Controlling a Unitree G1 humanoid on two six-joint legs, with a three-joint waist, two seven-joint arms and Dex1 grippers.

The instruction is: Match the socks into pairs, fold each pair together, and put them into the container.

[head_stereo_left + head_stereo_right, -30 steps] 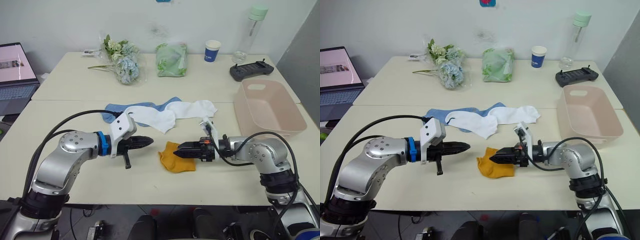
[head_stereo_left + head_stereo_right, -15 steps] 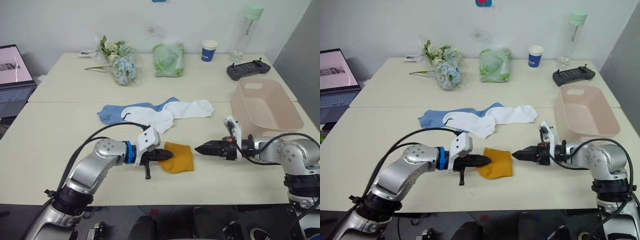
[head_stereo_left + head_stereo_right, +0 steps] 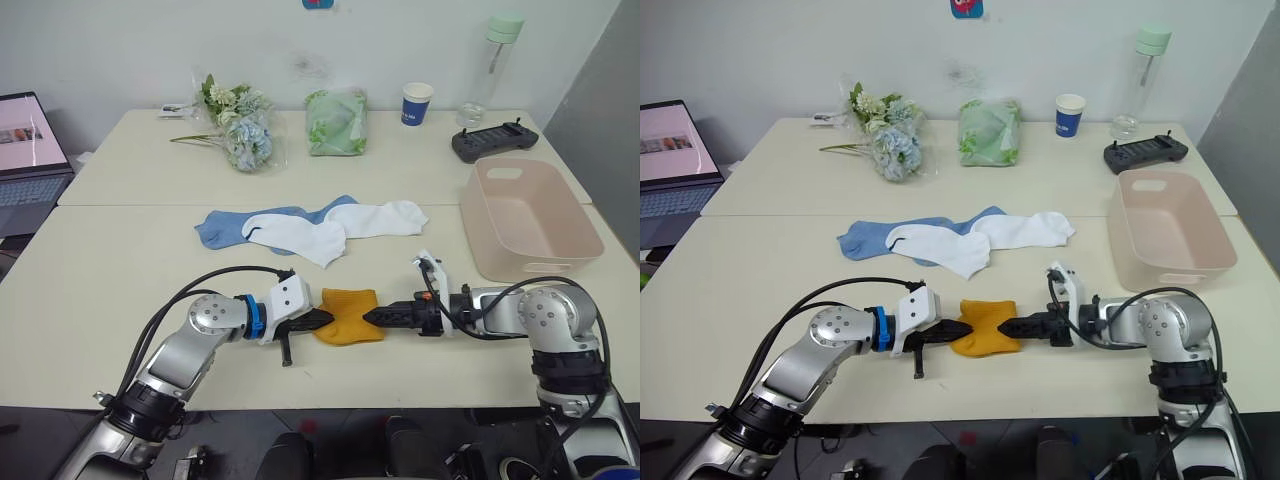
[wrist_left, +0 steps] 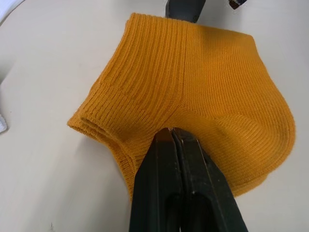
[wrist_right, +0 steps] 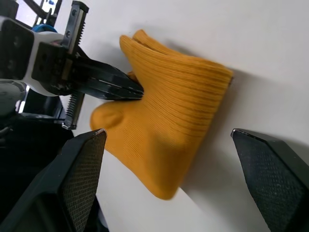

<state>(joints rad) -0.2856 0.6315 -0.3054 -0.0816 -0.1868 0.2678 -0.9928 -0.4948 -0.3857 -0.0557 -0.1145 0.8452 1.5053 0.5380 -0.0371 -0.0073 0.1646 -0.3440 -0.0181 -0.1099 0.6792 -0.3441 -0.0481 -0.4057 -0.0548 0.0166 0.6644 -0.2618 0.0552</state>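
table, folded yellow socks, end effectors

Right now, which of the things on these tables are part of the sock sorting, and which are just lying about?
Part of the job:
yellow socks, folded
white socks
blue socks
pink basin

Just lying about:
flowers
green bundle
paper cup
water bottle
black controller
laptop

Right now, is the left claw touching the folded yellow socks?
Touching. The left wrist view shows the left claw shut, its tips pressed into the edge of the folded yellow socks.
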